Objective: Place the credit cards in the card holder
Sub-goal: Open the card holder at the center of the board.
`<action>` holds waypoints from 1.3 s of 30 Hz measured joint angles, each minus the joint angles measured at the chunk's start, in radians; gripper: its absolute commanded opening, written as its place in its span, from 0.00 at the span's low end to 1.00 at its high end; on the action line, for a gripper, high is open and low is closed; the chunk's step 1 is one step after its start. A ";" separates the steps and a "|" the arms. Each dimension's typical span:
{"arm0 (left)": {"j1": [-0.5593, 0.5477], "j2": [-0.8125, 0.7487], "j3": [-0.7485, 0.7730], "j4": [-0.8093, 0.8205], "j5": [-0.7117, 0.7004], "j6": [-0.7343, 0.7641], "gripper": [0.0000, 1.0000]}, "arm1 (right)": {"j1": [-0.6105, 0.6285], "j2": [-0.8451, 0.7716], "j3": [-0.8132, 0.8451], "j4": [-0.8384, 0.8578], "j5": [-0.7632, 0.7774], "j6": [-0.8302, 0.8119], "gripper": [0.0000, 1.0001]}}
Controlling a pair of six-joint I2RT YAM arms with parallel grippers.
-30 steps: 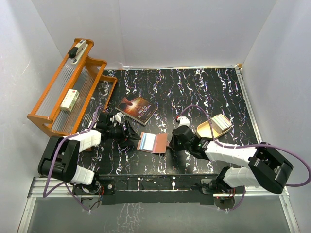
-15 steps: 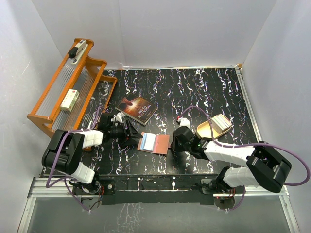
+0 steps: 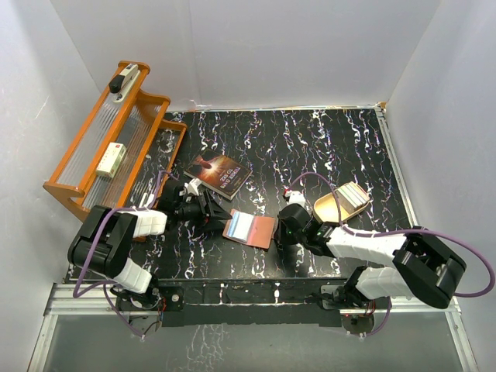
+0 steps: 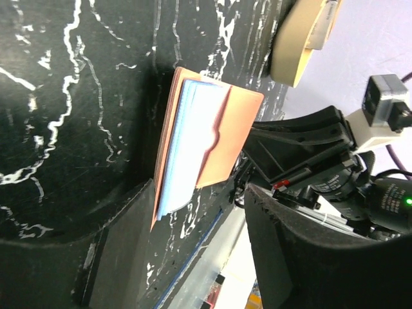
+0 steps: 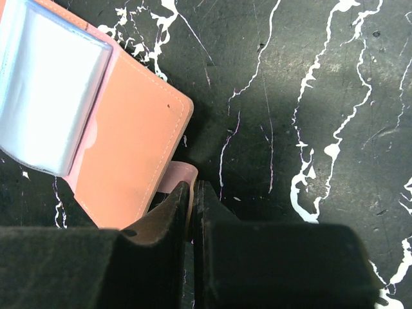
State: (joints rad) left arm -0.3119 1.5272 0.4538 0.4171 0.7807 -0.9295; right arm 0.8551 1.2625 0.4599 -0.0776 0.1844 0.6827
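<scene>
I'm looking down on a black table veined with white. Left of centre, a book lies flat and askew. Nearer me, about mid-table, the card holder lies open, with its clear plastic sleeves showing. Just right of it sits a tin. An orange rack stands along the left edge.

on the bench i count one holder, no card showing in it, one book, one tin, one rack and one box in the rack. i can't count the tin's contents.
</scene>
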 measured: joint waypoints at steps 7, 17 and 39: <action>-0.026 0.002 -0.029 0.135 0.034 -0.079 0.52 | 0.000 -0.006 0.000 0.000 -0.006 0.003 0.00; -0.077 0.040 -0.024 0.225 0.052 -0.107 0.49 | -0.001 -0.019 -0.018 0.009 -0.008 0.003 0.00; -0.161 0.048 0.025 0.119 -0.035 -0.008 0.29 | -0.005 -0.113 0.105 -0.205 0.015 0.042 0.31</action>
State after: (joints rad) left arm -0.4728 1.5753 0.4789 0.5362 0.7460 -0.9371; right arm 0.8501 1.1496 0.5644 -0.2825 0.1993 0.7250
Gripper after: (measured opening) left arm 0.283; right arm 0.298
